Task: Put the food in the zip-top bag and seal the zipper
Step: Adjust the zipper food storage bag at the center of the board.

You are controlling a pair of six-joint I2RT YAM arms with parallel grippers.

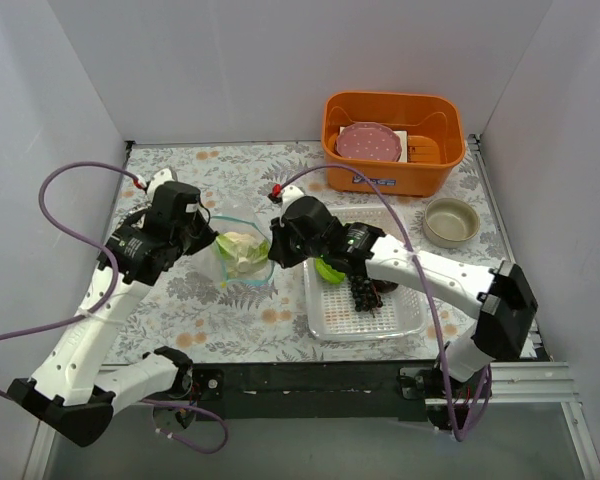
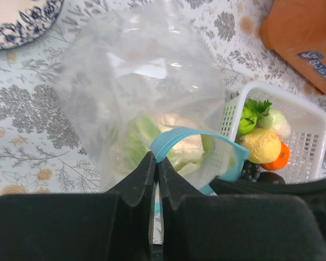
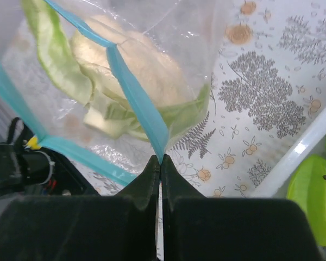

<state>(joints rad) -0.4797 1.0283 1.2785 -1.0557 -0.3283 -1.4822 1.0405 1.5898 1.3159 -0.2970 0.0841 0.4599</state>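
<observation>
Sideways, the zipper [image 3: 136, 103] spans from left tool [image 2: 155, 157] to right tool [image 3: 160, 157].

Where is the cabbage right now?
In the top view the cabbage sits mid-table inside the bag, pinched at its zipper by the left claw and right claw, just left of the tray.

A zip-top bag [image 1: 232, 224] stands open on the floral counter [image 1: 210, 310] with a white-green cabbage [image 1: 242, 250] inside. The left gripper [image 1: 212, 243] meets its left edge and the right gripper [image 1: 276, 250] its right edge; from above, the jaws cannot be made out. Just right of the bag, a clear perforated tray [image 1: 330, 320] holds a green pepper [image 1: 329, 270], dark grapes [image 1: 365, 293] and a dark plum [image 1: 385, 287]. At the back, an orange bin [image 1: 380, 180] holds a pink plate [image 1: 369, 142], with a beige bowl [image 1: 450, 221] nearby.
</observation>
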